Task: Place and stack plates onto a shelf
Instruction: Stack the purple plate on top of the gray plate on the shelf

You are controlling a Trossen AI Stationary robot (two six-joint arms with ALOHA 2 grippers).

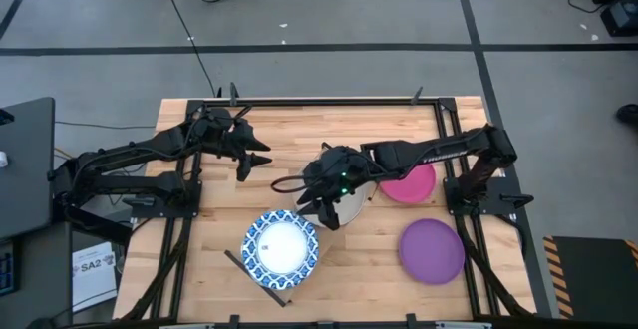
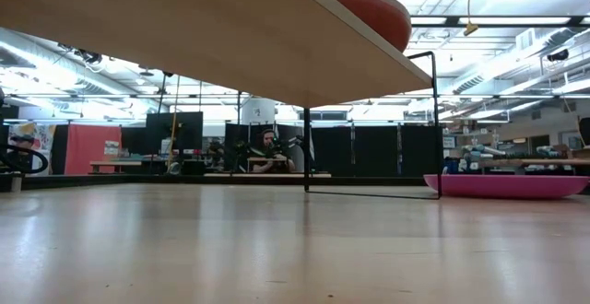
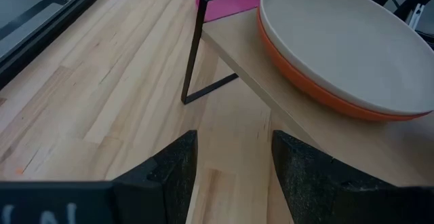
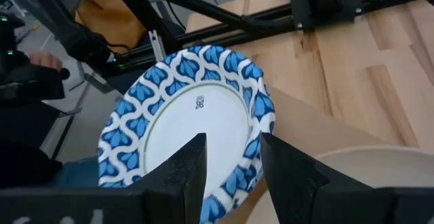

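Overhead, a wooden table (image 1: 199,269) holds two dark robot arms reaching toward its middle. At the centre, the right gripper (image 4: 230,166) is part open over a beige plate on the shelf (image 4: 325,125), a light-wood board on thin black rods. From the right wrist view, the beige plate's (image 4: 380,166) edge shows just beside a blue-rimmed one. The left gripper (image 3: 234,163), at about ten o'clock from the centre, hangs with its fingers spread apart and holds nothing; its camera shows the beige plate (image 3: 339,41) nested in an orange plate (image 3: 305,81) on the shelf. The blue-rimmed plate (image 1: 281,246) lies on the shelf at about seven o'clock. A magenta plate (image 1: 411,183) sits on the table at three o'clock, and a purple plate (image 1: 433,250) at four o'clock.
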